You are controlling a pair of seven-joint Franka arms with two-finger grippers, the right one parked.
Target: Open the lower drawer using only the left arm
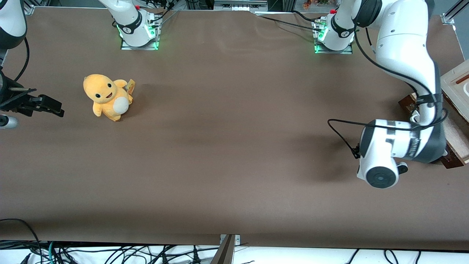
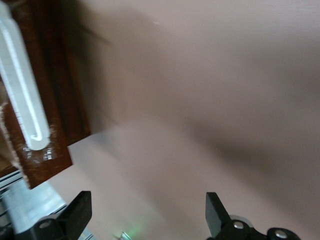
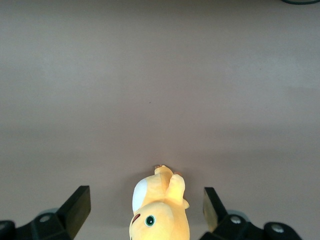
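Dark brown wooden lower drawer front (image 2: 47, 100) with long white bar-loop handle (image 2: 25, 90) sits at working arm's end of brown table (image 1: 227, 146). White jointed left arm (image 1: 403, 58) bends low just beside it. Black two-finger gripper (image 2: 145, 217) spread wide, holding nothing, apart from handle, probably just off the drawer front. Yellow plush toy (image 1: 107, 96) toward parked arm's end

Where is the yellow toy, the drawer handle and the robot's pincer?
yellow plush toy (image 1: 108, 97), front view, on its body.
drawer handle (image 2: 25, 95), left wrist view, on the white bar.
pincer (image 2: 147, 215), left wrist view, midway between its open fingertips, beside the handle.
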